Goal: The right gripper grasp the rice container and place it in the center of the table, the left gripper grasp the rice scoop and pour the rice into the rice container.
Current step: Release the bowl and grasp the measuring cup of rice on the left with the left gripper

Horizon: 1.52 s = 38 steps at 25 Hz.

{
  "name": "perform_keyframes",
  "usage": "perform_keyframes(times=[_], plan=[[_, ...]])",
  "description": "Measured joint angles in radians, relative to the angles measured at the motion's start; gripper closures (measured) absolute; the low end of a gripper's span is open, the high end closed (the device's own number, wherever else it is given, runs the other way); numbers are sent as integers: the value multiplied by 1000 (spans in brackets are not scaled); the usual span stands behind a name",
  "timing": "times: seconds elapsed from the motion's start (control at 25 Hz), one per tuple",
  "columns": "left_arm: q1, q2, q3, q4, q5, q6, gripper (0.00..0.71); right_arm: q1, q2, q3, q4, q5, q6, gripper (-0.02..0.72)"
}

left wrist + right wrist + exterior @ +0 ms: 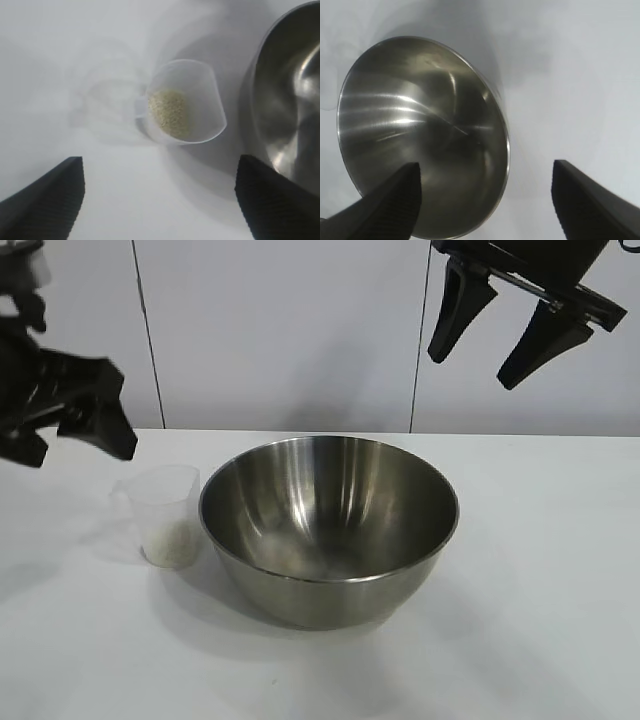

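The rice container [328,525] stands upright near the middle of the table [540,620], empty, so the placing step reads as done. The right gripper [505,335] hangs high above and to the right of it, jaws spread and holding nothing; it appears idle. The rice scoop [160,515] stands upright just beside the container's left wall, very close, though contact cannot be confirmed. The rice [170,113] lies as a shallow heap in its bottom, well below the rim. The left gripper [85,425] is above and to the left of the scoop, jaws wide apart and empty, with the scoop in plain sight between its fingers in the left wrist view. Assessment: the scoop is thin plastic, light and smooth, likely to skid or tip if nudged on one side only, and to flex if squeezed hard. The short tab at its rim is small, so a hold across the cup wall below the rim appears safer. The steel container is rigid, slick and comparatively heavy; it should stay put, but its nearness leaves little room for the finger on that side.
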Motion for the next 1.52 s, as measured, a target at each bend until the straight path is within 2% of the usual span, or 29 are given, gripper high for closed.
perform_keyframes(times=[0.16,0.24,0.32,0.48,0.64,0.84,1.12,1.28,1.52], plan=[[0,-22,126,-8,-238,51,125,0,0,0,0,0,-4,198],[0,-22,177,40,-365,31,143,0,0,0,0,-1,-6,198],[0,-22,236,136,-486,-54,163,0,0,0,0,-4,-7,198],[11,-5,346,403,-757,-312,191,0,0,0,0,-6,-7,198],[59,113,376,536,-936,-480,197,0,0,0,0,-5,-7,198],[69,301,376,560,-1142,-509,198,0,0,0,0,-1,-7,198],[69,456,375,545,-1266,-401,198,0,0,0,0,-3,-7,198],[69,536,371,516,-1285,-282,199,0,0,0,0,-6,-7,198],[78,589,368,421,-1287,-246,200,0,0,0,0,-9,-7,198]])
